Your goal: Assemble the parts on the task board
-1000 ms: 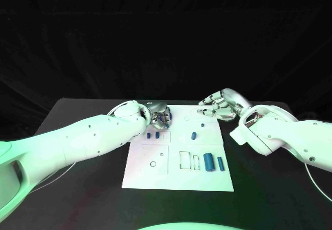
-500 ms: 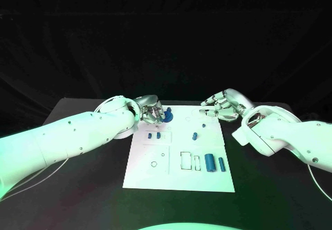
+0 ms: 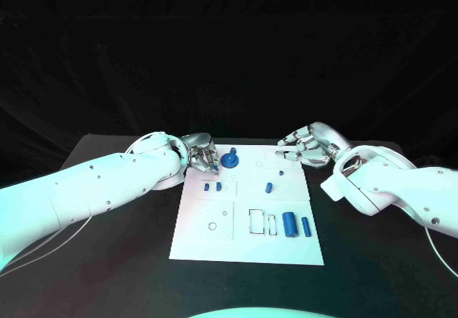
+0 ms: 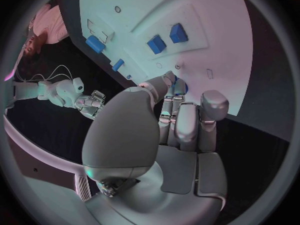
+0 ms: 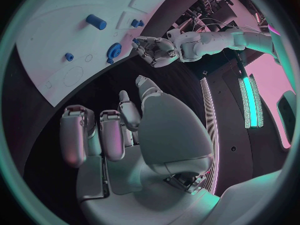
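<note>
- Task board (image 3: pixel 246 232) — white plate at the middle of the black table (image 3: pixel 114 238), long side running near to far.
- Left hand (image 3: pixel 203 159) — at the board's far left corner, fingertips touching or just beside the round blue part (image 3: pixel 231 161). It pinches another, small blue piece; in the left wrist view the fingers (image 4: pixel 178 120) lie close together with a blue edge at their tips.
- Round blue part — standing on the far left of the board, just right of the left hand. A second ago the hand covered this spot; half a second ago the part began to show, and now it is plainly in view as the hand has drawn a little to the left. Judgement: the part looks seated, but the small blue piece in the left hand is still to be placed.
- Right hand (image 3: pixel 304 149) — hovering over the board's far right edge, fingers loosely curled and apart, holding nothing; unchanged over the last second.
- Two small blue blocks (image 3: pixel 212 187) — left of centre, side by side.
- Small blue peg (image 3: pixel 268 187) — right of centre.
- Two blue cylinders (image 3: pixel 296 226) — lying in the near right area, beside outlined slots — still to be assembled, by my reading.
</note>
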Tool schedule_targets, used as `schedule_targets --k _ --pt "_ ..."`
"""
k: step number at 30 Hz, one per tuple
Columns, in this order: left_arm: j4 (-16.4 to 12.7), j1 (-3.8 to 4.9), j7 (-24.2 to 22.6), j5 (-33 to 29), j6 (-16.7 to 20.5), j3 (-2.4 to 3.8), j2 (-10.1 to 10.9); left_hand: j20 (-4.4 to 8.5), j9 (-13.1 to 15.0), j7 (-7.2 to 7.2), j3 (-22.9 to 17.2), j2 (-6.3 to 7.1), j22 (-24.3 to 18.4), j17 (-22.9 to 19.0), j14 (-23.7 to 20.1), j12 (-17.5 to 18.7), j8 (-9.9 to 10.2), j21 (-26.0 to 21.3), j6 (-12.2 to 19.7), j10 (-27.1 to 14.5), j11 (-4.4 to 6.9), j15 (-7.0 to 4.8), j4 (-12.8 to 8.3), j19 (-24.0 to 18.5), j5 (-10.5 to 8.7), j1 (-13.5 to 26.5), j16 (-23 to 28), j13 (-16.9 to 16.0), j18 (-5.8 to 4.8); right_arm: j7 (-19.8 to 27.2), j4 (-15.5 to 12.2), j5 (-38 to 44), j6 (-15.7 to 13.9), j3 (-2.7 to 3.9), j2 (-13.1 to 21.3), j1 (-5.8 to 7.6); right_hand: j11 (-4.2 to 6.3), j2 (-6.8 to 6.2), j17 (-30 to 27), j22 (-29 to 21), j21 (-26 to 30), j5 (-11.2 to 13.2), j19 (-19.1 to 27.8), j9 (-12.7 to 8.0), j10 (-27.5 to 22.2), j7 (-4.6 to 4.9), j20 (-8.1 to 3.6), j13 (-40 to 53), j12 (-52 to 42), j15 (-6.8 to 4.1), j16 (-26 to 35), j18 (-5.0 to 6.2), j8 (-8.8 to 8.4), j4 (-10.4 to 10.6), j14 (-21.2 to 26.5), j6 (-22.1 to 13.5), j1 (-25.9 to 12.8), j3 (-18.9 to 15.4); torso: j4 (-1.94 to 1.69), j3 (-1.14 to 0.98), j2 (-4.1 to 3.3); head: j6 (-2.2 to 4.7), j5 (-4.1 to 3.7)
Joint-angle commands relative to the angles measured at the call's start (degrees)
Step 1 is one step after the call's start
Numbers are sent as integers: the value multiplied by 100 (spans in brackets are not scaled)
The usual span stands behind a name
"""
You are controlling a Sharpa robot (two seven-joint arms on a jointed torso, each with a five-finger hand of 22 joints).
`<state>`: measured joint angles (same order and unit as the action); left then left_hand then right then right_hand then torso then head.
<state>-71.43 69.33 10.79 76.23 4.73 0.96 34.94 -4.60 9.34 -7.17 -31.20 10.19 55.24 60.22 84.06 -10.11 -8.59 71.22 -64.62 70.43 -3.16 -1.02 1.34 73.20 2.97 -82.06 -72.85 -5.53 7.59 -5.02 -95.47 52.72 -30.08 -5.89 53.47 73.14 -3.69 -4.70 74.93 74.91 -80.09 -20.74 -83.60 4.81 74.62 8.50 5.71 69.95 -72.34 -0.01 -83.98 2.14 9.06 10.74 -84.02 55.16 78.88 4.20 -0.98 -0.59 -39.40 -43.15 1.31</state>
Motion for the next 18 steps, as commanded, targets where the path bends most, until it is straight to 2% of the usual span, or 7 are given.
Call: schedule_targets --k 1,8,18 --pt "58 -4 62 141 -267 -1 -53 28 -8 4 21 6 -5 -8 17 34 21 18 -45 46 -11 -11 -8 -17 -3 54 -19 -1 -65 35 -2 36 34 0 -5 -5 6 47 493 789 20 -22 28 8 -38 3 -8 3 12 -56 22 64 -3 -1 -349 44 -20 19 4 -3 1 -5 1" --pt "197 -13 48 245 -336 -10 -109 28 -8 4 21 6 -5 -8 17 34 21 18 -45 46 -11 -11 -8 -17 -3 54 -19 -1 -65 37 -5 36 32 0 -4 -8 6 47 493 789 20 -22 28 8 -38 3 -8 3 12 -56 22 64 -3 -1 -349 44 -20 19 6 -9 -2 -13 2" --pt "279 -19 43 252 -403 -21 -166 28 -10 7 23 4 -25 -11 16 44 27 7 -48 49 -10 -11 -4 -30 -3 68 -19 -2 -61 39 -8 37 32 0 -14 -9 6 47 493 789 20 -22 28 8 -38 3 -8 3 12 -56 22 64 -3 -1 -349 44 -20 19 2 -4 0 -20 1"
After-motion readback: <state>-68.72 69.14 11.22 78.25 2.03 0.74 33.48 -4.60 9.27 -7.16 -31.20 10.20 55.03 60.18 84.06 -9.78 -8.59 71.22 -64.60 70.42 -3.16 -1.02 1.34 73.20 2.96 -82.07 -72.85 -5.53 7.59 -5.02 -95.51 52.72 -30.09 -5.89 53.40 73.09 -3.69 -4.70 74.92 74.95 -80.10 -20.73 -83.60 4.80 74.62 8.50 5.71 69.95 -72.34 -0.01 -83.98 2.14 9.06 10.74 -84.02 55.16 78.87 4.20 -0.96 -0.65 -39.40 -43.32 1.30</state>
